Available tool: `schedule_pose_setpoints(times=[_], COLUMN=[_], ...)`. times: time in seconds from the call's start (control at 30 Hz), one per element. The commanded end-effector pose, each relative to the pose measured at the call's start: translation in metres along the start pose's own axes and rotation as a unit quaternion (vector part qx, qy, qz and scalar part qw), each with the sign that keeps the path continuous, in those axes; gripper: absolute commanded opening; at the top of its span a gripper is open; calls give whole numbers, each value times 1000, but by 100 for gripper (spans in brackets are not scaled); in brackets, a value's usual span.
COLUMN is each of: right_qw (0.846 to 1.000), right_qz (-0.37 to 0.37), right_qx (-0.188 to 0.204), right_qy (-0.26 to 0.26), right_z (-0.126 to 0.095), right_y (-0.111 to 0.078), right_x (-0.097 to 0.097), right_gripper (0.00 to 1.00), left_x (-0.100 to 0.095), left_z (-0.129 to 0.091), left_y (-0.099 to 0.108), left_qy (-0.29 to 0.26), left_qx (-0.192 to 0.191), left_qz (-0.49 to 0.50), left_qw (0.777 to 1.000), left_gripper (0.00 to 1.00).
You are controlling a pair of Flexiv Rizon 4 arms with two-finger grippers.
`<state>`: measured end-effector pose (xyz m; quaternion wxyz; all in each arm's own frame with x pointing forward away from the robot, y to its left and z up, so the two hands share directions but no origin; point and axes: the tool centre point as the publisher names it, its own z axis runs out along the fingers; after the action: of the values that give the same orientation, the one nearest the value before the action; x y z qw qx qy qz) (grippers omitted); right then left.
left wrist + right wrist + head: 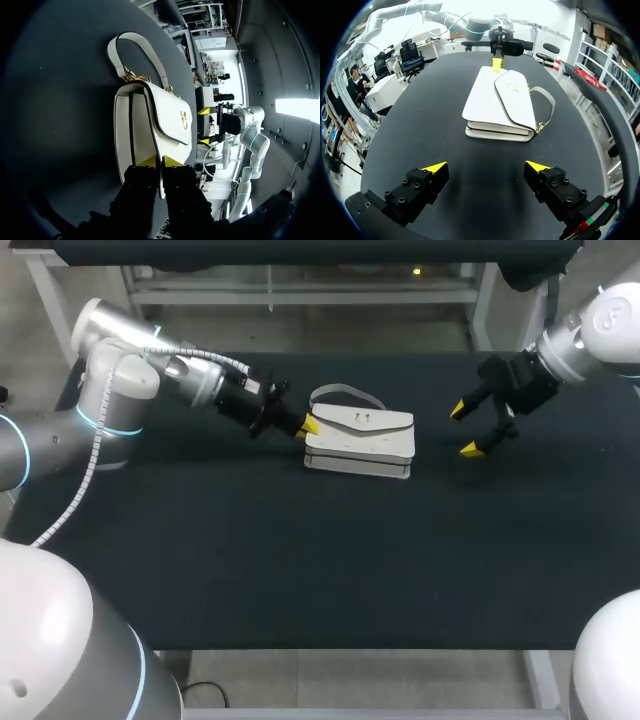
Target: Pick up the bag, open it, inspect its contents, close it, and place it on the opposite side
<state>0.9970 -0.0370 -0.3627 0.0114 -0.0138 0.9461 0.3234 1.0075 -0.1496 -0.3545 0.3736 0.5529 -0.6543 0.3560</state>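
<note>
A white handbag (360,440) with a white strap (345,393) and a gold clasp lies flat on the black table, flap side up. My left gripper (308,426) is at the bag's left end, shut on the thin edge of the front panel. In the left wrist view its yellow tips (159,161) pinch that edge from both sides. My right gripper (468,430) hangs open to the right of the bag, apart from it. In the right wrist view the bag (495,105) lies ahead of the wide-open right gripper (487,167), with the left gripper (496,62) at its far end.
The black table (300,560) stretches wide in front of the bag and on both sides of it. The strap loops out behind the bag toward the table's far edge.
</note>
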Motion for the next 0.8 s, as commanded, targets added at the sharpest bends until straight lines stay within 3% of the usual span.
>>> schedule_pose_setpoints(times=[0.03, 0.67, 0.7, 0.73, 0.77, 0.8], right_qw=[1000, 1000, 1000, 1000, 1000, 1000], right_qz=[0, 0, 0, 0, 0, 0], right_qx=[-1, -1, -1, -1, -1, -1], right_qy=[-1, -1, -1, -1, -1, -1], right_z=[1, 1, 1, 1, 1, 1], right_y=[0, 0, 0, 0, 0, 0], right_x=[0, 0, 0, 0, 0, 0], right_gripper=[100, 100, 100, 100, 100, 100], left_x=[1, 6, 5, 5, 5, 4], left_z=[6, 13, 12, 12, 11, 10], left_y=[2, 2, 1, 1, 1, 1], left_qy=[2, 7, 7, 6, 6, 5], left_qx=[5, 11, 11, 12, 12, 12], left_qz=[-1, -4, -5, -5, -6, -6], left_qw=[1000, 1000, 1000, 1000, 1000, 1000], left_gripper=[0, 0, 10, 45, 91, 100])
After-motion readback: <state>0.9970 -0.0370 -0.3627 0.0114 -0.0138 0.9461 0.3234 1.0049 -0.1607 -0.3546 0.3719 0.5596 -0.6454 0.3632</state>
